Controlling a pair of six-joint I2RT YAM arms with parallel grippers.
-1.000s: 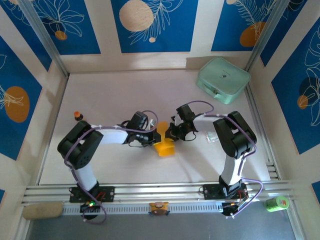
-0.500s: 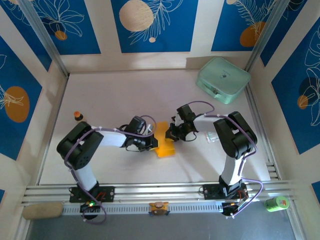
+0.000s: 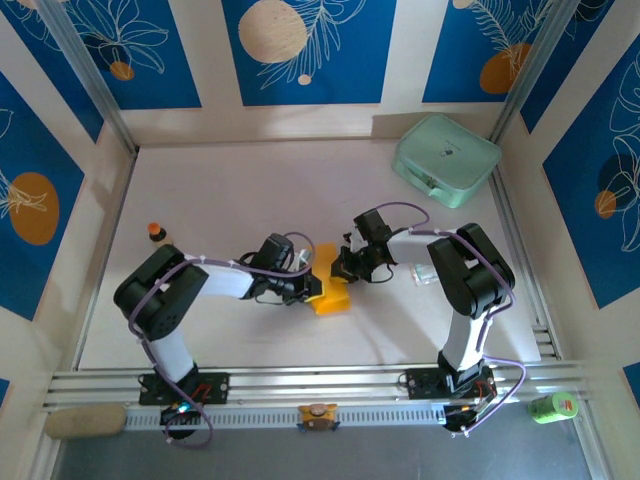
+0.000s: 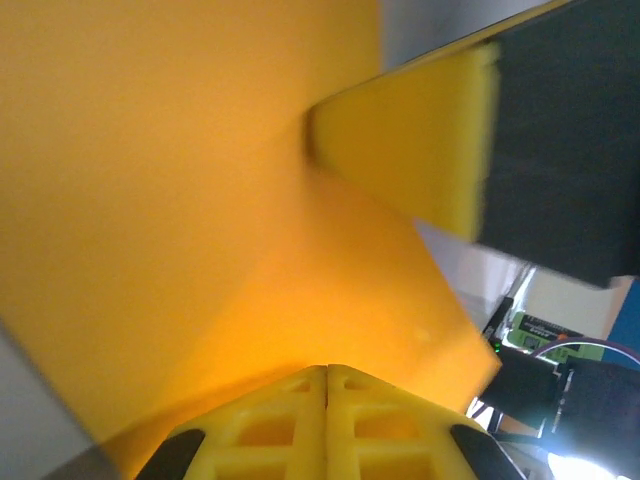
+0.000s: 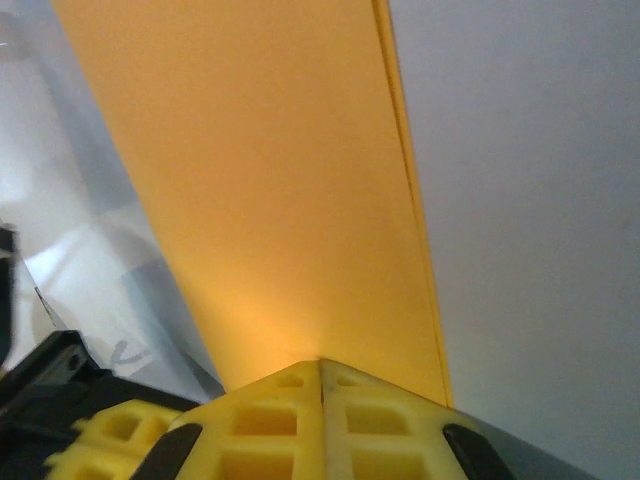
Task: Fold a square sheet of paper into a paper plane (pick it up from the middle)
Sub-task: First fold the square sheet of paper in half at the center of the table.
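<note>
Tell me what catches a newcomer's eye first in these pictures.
The bright orange-yellow sheet of paper at the middle of the table stands out, pinched between the left gripper and the right gripper, both shut on it. Next comes the mint-green case at the table's far right corner.

Mint-green case (image 3: 446, 160): rounded, closed, at the far right corner of the white table (image 3: 250, 180), well beyond and to the right of the right gripper (image 3: 341, 268).
Small brown bottle (image 3: 155, 232), orange cap, upright: well left of the left gripper (image 3: 312, 288), near the table's left edge.
Clear plastic scrap (image 3: 424, 274): flat on the table, near the right gripper on its right side.
Off the table, nearer than both grippers: beige roll (image 3: 85, 421) far left, green cylinder (image 3: 553, 405) far right, small orange-brown piece (image 3: 318, 412) by the rail (image 3: 330, 380) between them.
Blue leaf-print panels (image 3: 308, 50) wall the far side.
</note>
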